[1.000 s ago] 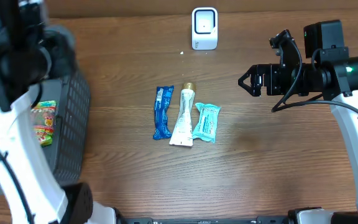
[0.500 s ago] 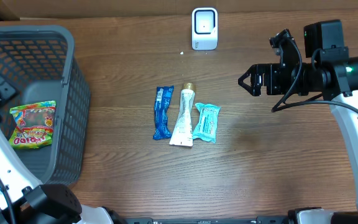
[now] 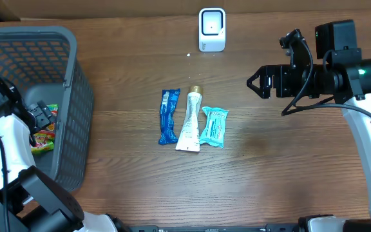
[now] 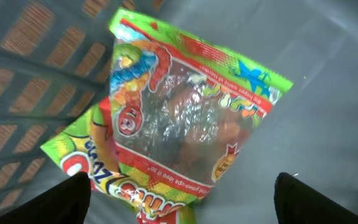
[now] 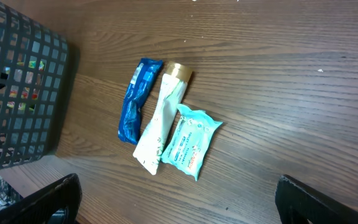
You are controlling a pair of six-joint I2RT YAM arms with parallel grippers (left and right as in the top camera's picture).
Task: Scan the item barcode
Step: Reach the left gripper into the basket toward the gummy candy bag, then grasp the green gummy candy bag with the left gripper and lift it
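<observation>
White tube (image 3: 189,122) | on the table (image 3: 288,167) in front of the scanner (image 3: 212,29), long axis running toward it, cap end nearer | right gripper (image 3: 253,84) right of the scanner, the closer arm, jaws apart, empty | left gripper (image 3: 44,117) far left of the scanner in the basket (image 3: 76,77), jaws apart above candy bag (image 4: 191,118)

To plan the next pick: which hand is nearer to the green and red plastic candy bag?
Left. The left hand hangs directly over the candy bag in the grey mesh basket; the right hand is far off, above the wooden table.
</observation>
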